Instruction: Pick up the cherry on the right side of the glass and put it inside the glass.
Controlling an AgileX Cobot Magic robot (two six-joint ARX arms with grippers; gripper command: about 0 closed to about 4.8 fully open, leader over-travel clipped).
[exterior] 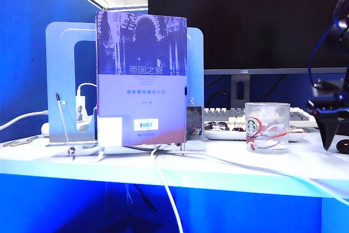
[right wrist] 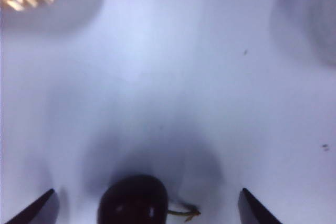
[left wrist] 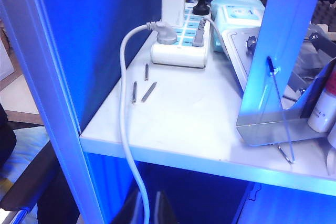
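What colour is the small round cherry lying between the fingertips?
Glossy near-black dark red cherry, best seen in the right wrist view.

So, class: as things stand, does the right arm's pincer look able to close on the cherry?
Probably yes. In the right wrist view the right pincer is open, its fingertips on either side of the cherry, with only bare table close around. The glass stands clear to one side.

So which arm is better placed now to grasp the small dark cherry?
The right: the right gripper is open with the glossy near-black cherry between its fingertips. The left gripper hangs away, higher than the shelf edge.
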